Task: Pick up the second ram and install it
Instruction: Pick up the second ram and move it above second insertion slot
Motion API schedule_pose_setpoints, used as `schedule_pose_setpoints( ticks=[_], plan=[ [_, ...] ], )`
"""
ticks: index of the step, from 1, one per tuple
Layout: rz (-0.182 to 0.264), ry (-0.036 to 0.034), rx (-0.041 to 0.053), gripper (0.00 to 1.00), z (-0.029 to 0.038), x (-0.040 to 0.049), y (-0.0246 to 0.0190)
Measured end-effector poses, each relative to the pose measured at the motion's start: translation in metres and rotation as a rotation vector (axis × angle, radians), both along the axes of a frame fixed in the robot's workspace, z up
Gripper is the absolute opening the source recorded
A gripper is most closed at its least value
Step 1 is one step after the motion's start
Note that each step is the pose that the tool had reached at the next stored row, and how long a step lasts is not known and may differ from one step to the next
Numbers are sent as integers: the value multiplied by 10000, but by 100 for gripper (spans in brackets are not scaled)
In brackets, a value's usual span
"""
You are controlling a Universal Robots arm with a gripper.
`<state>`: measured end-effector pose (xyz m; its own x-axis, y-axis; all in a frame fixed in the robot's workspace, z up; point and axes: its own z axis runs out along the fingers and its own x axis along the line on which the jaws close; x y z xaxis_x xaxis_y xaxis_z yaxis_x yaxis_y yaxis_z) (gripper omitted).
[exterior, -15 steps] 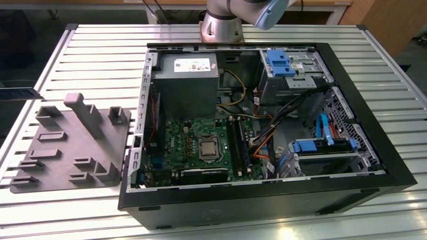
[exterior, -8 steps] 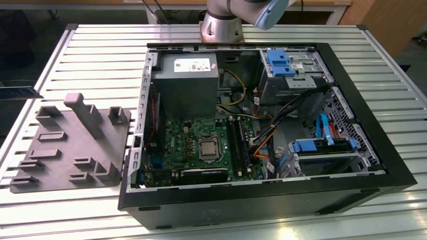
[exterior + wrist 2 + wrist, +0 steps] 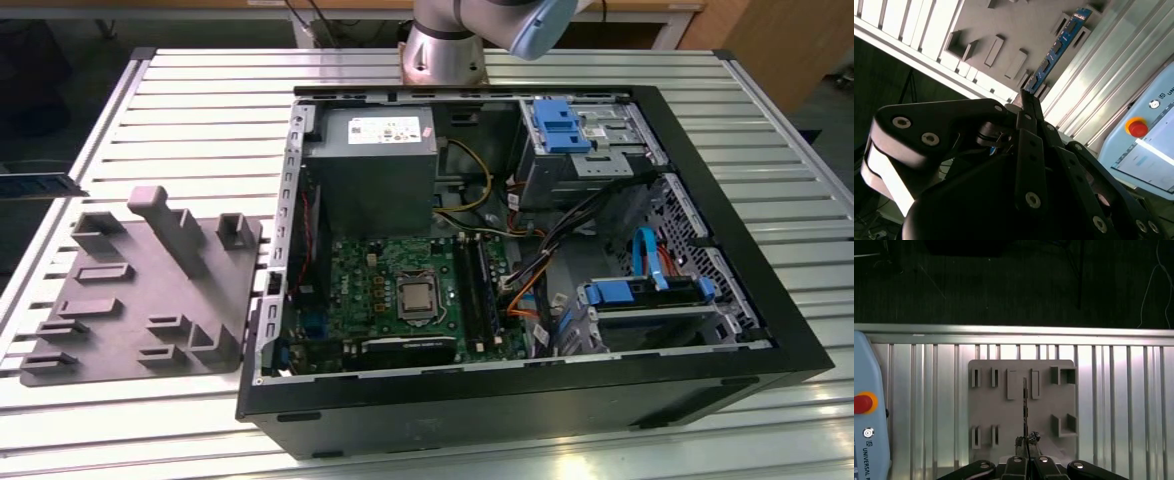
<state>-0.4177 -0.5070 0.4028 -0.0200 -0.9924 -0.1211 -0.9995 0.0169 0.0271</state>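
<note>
The second ram [image 3: 1056,47] is a slim blue-green board with black chips, and my gripper [image 3: 1026,100] is shut on it near its middle. It reaches out from the fingers over the grey tray [image 3: 1019,25]. In the first wrist view the ram [image 3: 1025,405] shows edge-on as a thin dark line above the gripper [image 3: 1027,442], across the middle of the tray [image 3: 999,415]. It hangs well clear of the tray. In the exterior view the open computer case [image 3: 534,400] lies on the table, with the long black slots [image 3: 474,290] on the green motherboard.
A grey tray [image 3: 127,300] with raised blocks lies at the exterior view's left of the case. A light blue pendant with a red button [image 3: 869,430] rests on the ribbed metal table beside the tray. The table's edge [image 3: 1014,329] runs past the tray, with dark floor beyond it.
</note>
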Motion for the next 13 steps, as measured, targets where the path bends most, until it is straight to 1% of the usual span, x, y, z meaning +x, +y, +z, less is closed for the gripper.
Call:
schedule_pose_setpoints(
  ticks=[6,13],
  plan=[
    [-1,0,0,12,0,53,0],
    [-1,0,0,12,0,135,0]
  ],
)
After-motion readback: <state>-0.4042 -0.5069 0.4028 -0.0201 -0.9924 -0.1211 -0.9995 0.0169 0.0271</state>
